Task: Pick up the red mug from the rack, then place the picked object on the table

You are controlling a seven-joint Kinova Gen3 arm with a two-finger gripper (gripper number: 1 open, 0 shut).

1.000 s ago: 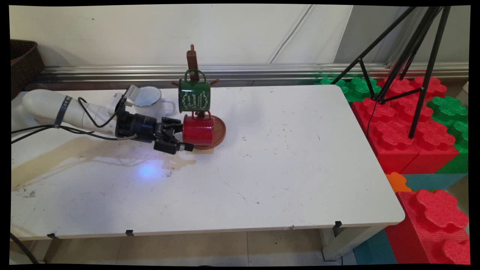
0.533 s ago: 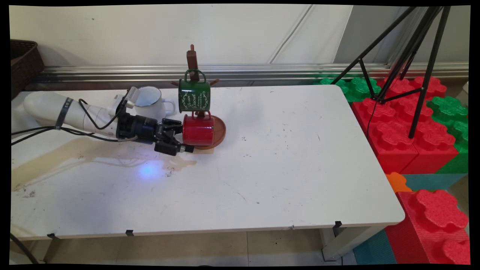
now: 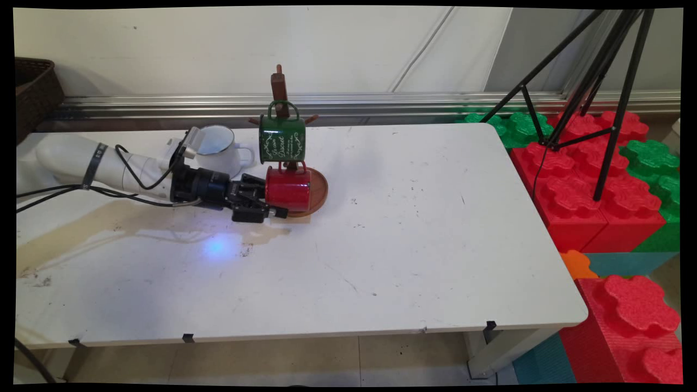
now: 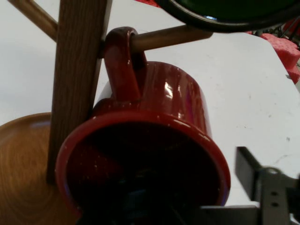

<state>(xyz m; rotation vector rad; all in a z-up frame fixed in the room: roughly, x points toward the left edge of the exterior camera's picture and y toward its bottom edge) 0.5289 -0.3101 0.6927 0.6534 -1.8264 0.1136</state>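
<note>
The white table [image 3: 414, 228] is bare along its near edge, and the arm's long brownish shadow runs across its left part. Just beyond the shadow the gripper [image 3: 269, 202] lies low and almost level, pointing right into the mouth of the red mug [image 3: 288, 189].

In the hand view one finger [image 4: 247, 169] stands outside the mug's wall with a thin strip of table between them. So I judge the jaws to be spread about the rim, not pinching it. The other finger is hidden in the dark mouth.

The red mug hangs on its side because its handle is hooked over a low peg [image 4: 168, 36] of the wooden mug tree [image 3: 279, 87]. Its body is above the tree's round base [image 3: 320, 190]. The green mug [image 3: 282, 139] hangs the same way from a higher peg, directly above. A white enamel mug [image 3: 220, 152] stands upright on the table, left of the tree and behind the wrist.

Farther back, a metal rail [image 3: 381, 100] runs along the pale wall and a dark wicker basket [image 3: 32, 87] sits far left. Beyond the table's right end are red and green foam blocks [image 3: 577, 196] and a black tripod [image 3: 610, 109].
</note>
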